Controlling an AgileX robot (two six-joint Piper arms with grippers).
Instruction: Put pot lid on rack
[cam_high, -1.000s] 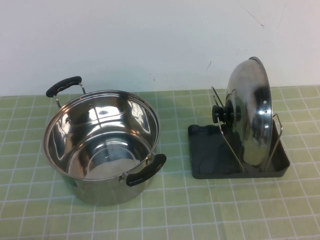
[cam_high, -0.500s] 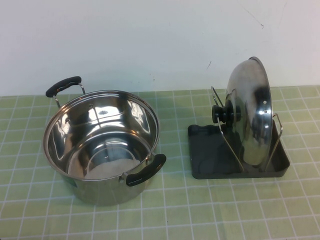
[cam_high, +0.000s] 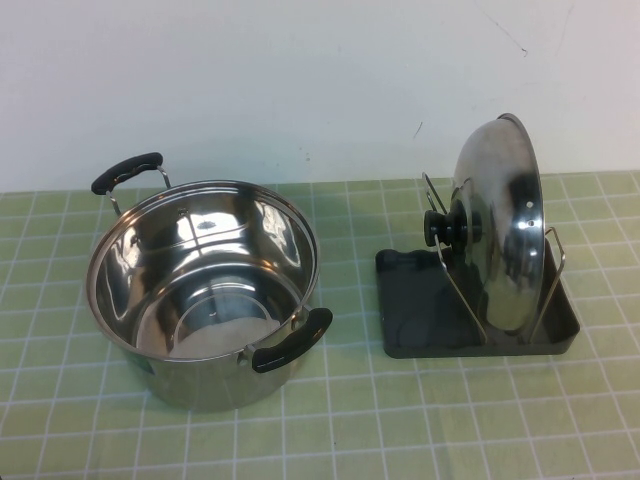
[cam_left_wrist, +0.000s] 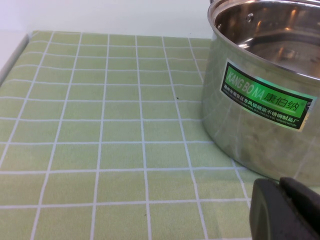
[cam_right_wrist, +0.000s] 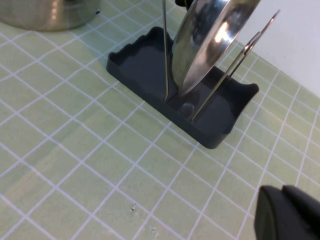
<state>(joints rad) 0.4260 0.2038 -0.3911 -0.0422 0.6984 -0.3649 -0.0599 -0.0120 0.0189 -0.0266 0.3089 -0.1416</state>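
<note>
left pincer (cam_left_wrist: 285, 210): near pot (cam_high: 200, 290), 9 o'clock on counter (cam_high: 400, 420), fingers pressed together, empty | pot lid (cam_high: 500, 225): upright in rack (cam_high: 470, 320), 3 o'clock | right pincer (cam_right_wrist: 287, 212): near rack, closed, empty | risk: bumped rack could tip lid out

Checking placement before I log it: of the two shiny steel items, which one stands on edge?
The domed stainless-steel pot lid with the black knob, propped upright between the wire loops of the dark grey plastic rack. The deep steel pot sits flat, open side up.
</note>
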